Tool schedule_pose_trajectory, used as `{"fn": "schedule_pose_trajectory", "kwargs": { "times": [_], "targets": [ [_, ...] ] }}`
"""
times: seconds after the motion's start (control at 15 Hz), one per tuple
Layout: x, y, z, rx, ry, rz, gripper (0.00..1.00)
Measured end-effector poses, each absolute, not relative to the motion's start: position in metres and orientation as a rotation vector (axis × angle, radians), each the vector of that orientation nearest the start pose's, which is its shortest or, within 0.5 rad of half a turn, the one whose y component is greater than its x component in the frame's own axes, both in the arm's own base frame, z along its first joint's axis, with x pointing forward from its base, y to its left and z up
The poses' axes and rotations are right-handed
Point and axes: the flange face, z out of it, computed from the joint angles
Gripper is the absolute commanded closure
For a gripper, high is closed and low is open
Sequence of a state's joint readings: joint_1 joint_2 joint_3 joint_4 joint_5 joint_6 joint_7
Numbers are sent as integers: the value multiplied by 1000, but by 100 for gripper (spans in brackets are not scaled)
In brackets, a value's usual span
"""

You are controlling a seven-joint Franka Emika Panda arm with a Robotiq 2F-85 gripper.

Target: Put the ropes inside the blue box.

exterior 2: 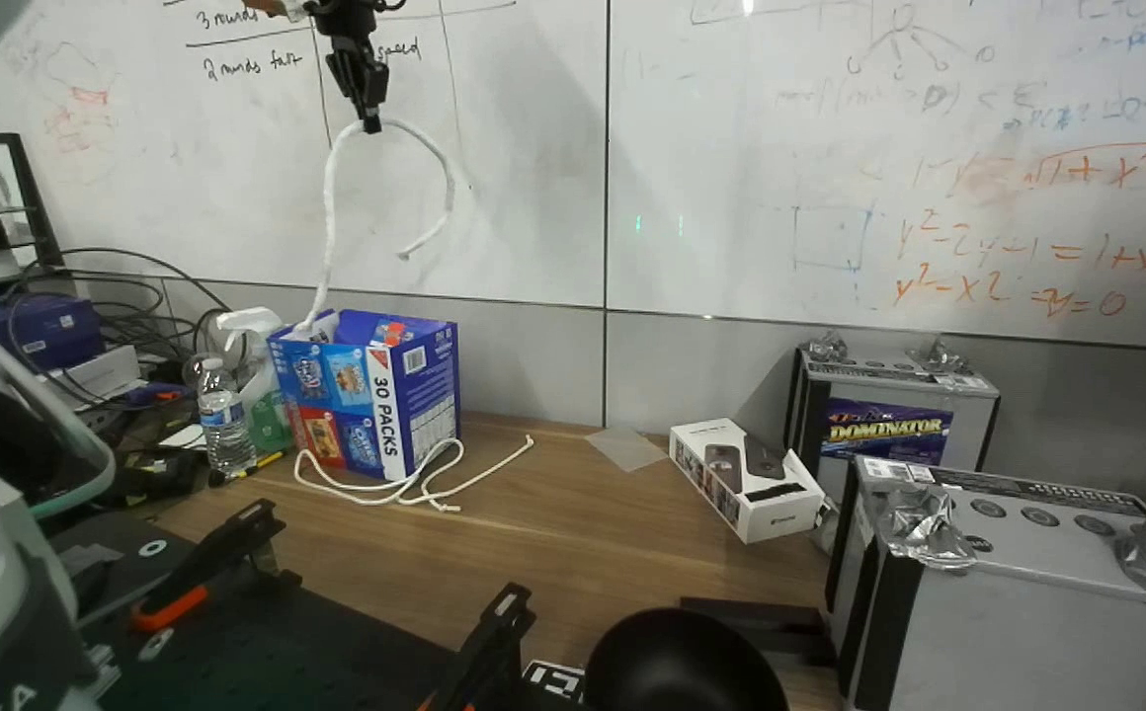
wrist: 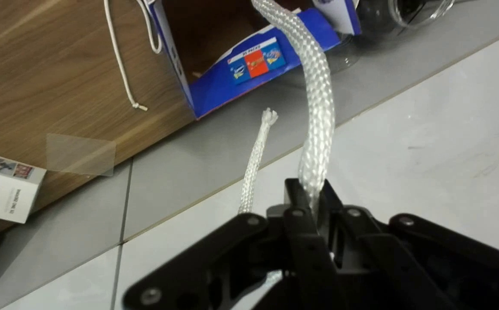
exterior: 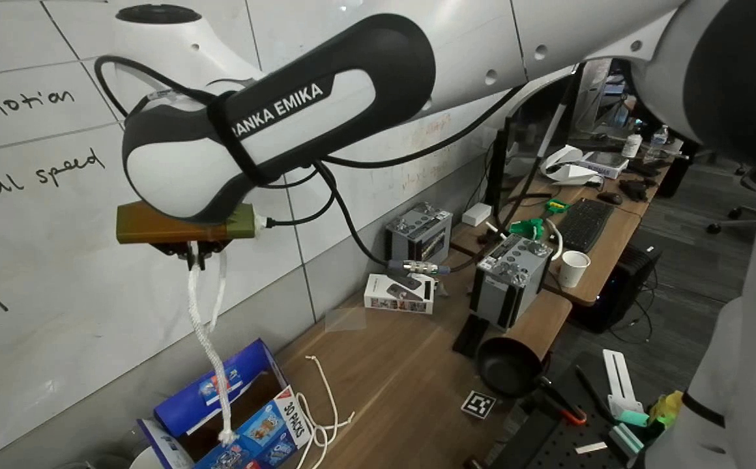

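High over the brown wood-grain tabletop (exterior 2: pixel 533 538), the black two-fingered pincer (exterior 2: pixel 369 120) is pinched tight on a thick white braided rope (exterior 2: pixel 329 222). Its longer length hangs to the mouth of the open rectangular blue cardboard box (exterior 2: pixel 430 390); whether the tip touches the cardboard cannot be told. The rope's shorter length curls right in an exterior view, the end free in the air; the wrist view alone brings out that end's brushy fray and the glossy, scale-like weave. Outside the box, on the tabletop, the thin white cord (wrist: pixel 122 71) lies in loose loops just beside the box, left of it in the wrist view, with a small knot near one tip. Both exterior views show "30 PACKS" on the box's white printed strip, while the wrist view shows its dark inside and a blue flap bearing a small red-and-blue label. A clear plastic bottle (exterior 2: pixel 223 420) stands left of the box in an exterior view; a white tapering cup (exterior: pixel 574 268) near a black keyboard (exterior: pixel 585 223) appears far right in an exterior view.
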State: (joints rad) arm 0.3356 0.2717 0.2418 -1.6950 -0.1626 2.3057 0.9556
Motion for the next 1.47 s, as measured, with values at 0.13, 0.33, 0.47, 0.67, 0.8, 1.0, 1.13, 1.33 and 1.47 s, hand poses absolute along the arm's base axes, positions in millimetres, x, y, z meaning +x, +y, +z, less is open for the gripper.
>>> {"fn": "schedule_pose_trajectory", "kwargs": {
  "times": [0.13,0.33,0.47,0.67,0.8,1.0,1.13,1.33,1.47],
  "targets": [
    [555,365,461,-2885,353,-402,97],
    [537,379,439,-2898,235,-357,97],
    [531,384,433,-2908,186,-351,97],
    [527,389,436,-2909,148,-358,97],
    [526,389,439,-2906,139,-367,97],
    [532,384,445,-2898,175,-384,97],
    [542,374,454,-2867,281,-414,97],
    [560,353,466,-2795,477,-471,97],
    [569,342,469,-2749,595,-518,97]
  ]
}}
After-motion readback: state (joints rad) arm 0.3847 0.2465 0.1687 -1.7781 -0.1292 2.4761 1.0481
